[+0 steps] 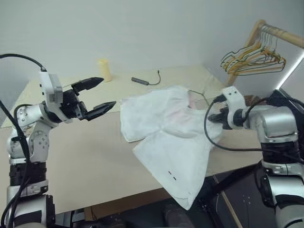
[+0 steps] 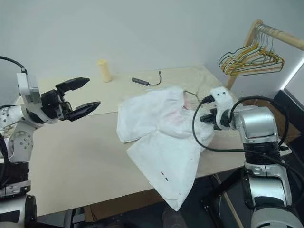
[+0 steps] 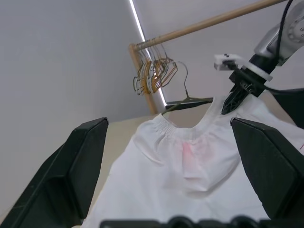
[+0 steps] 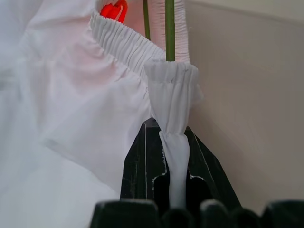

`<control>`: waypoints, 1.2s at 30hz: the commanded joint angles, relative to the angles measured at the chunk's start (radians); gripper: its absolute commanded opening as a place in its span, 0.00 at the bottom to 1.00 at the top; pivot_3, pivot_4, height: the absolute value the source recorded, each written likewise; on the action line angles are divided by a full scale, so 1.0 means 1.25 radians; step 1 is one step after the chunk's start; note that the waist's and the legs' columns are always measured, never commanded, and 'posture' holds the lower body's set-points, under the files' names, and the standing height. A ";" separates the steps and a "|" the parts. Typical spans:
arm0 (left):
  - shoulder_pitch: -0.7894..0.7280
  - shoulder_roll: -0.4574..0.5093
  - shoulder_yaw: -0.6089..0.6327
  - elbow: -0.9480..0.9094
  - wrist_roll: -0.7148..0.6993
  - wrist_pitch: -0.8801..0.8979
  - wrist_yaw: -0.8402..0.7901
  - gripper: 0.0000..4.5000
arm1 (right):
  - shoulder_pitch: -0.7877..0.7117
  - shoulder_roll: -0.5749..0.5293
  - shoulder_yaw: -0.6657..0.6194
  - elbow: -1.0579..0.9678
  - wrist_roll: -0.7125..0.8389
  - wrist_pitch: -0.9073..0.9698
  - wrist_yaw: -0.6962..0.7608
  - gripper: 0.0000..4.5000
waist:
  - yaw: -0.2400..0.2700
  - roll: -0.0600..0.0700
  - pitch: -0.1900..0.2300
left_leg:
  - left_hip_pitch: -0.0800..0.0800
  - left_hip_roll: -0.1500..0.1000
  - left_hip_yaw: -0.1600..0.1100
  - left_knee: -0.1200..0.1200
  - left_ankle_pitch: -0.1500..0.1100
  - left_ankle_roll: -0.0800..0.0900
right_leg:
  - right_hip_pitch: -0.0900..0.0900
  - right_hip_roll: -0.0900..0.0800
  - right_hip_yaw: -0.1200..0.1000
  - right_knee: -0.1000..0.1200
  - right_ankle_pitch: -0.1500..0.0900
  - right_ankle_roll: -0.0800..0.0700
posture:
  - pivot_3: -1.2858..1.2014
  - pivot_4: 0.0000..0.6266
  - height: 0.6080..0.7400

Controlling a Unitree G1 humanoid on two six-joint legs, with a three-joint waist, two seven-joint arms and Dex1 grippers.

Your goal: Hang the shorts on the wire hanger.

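My right hand (image 4: 173, 142) is clamped tight on the gathered waistband of the thin white shorts (image 1: 164, 135), which sprawl across the beige tabletop (image 1: 85, 156) with one leg drooping over its front edge. The thin dark wire hanger (image 3: 187, 100) runs along that waistband, partly hidden. My left hand (image 1: 97, 95) hovers wide open and empty, well apart from the fabric.

Counted: one shorts (image 1: 164, 135), one wire hanger (image 3: 187, 100), one yellow cylinder (image 1: 104, 70), one dark cabled gadget (image 1: 140, 81), one rail (image 1: 280, 34) of bunched hangers (image 1: 251, 59), two grippers (image 1: 99, 95) (image 1: 214, 115).
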 commanded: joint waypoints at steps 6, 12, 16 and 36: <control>-0.008 0.020 -0.025 -0.019 0.024 -0.008 -0.003 1.00 | -0.075 0.078 -0.251 -0.013 -0.147 0.045 -0.346 0.00 | -0.042 0.000 0.000 | 0.001 0.000 -0.001 0.000 0.000 0.000 | 0.001 0.001 0.001 0.000 0.000 0.000 | 0.41 0.00 1.00; -0.025 0.027 -0.022 -0.020 0.014 0.006 -0.006 1.00 | -0.091 0.131 -0.320 -0.041 -0.241 -0.002 -0.540 0.00 | -0.067 0.000 0.000 | 0.000 0.000 -0.004 0.000 0.000 0.000 | 0.000 0.000 0.003 0.000 0.000 0.001 | 0.40 0.00 1.00; -0.027 0.024 -0.028 -0.031 0.014 0.012 -0.001 1.00 | -0.128 0.148 -0.379 -0.033 -0.278 -0.053 -0.651 0.00 | -0.079 0.001 0.000 | 0.001 -0.001 -0.005 0.000 0.000 0.000 | 0.000 0.000 0.004 0.000 0.001 0.002 | 0.41 0.00 1.00; -0.003 0.017 -0.022 -0.079 -0.010 0.042 -0.003 1.00 | -0.407 -0.028 -0.598 0.345 -0.175 -0.096 -0.738 0.00 | -0.119 0.005 0.002 | 0.008 -0.001 -0.001 -0.005 0.000 0.001 | 0.004 0.000 0.008 -0.001 0.000 0.003 | 0.40 0.00 1.00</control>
